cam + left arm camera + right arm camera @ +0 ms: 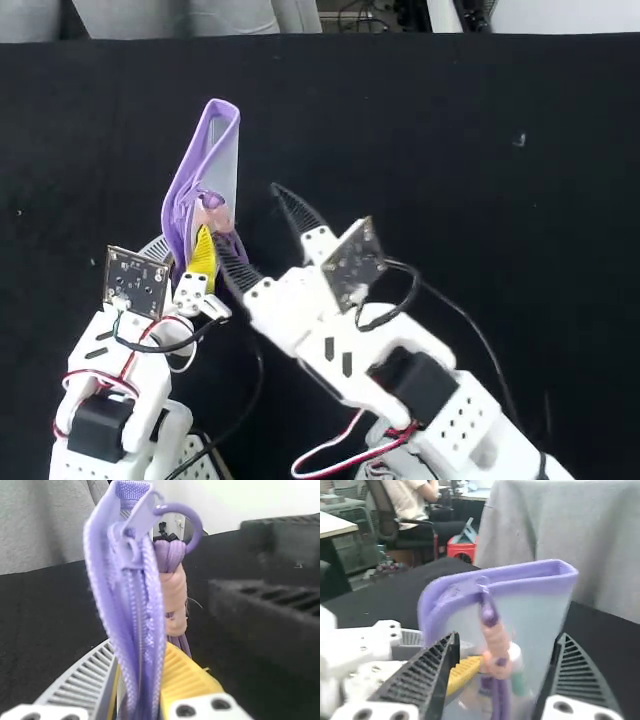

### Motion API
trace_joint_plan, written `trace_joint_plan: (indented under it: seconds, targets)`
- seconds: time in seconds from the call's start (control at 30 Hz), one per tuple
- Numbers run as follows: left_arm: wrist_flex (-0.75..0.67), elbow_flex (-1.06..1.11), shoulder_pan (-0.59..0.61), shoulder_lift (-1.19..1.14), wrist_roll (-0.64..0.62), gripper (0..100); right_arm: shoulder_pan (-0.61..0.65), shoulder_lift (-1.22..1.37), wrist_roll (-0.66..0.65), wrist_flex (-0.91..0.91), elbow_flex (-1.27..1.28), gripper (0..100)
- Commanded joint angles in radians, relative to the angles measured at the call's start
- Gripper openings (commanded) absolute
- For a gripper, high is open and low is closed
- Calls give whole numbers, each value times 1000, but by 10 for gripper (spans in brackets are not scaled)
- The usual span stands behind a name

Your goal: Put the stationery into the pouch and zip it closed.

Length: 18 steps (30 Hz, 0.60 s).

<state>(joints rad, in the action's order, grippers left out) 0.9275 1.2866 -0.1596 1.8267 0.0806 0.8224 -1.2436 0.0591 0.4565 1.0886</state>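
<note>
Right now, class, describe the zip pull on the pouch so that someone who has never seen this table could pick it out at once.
Over the black table, the left gripper holds a lilac pouch upright. On its zip sits the zip pull, a lilac ring. Unlike the pink-and-purple charm next to it, it is a plain open loop.

Pouch [127, 610] lower end being cut off by picture edge at base of left claw [140, 650], which is clamping it. Stationery [516, 672] showing blurred through pouch wall between spread fingers of right claw [500, 680]; kinds not being readable. Pink-and-purple item [492, 635] dangling just ahead of right claw, blurring, attachment unclear. Left claw's grey finger [157, 244] mostly hiding behind pouch in high view.
</note>
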Motion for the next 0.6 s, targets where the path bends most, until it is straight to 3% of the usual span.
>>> trace_joint_plan:
  seconds: [0.0,0.3,0.57]
  targets:
    - [0,4,-2,0,12,28,34,101,6,-61,-50,293]
    - [-8,15,38,-2,12,28,31,412,0,158,-366,293]
    - [-8,13,42,-2,11,28,31,441,-80,183,-417,287]
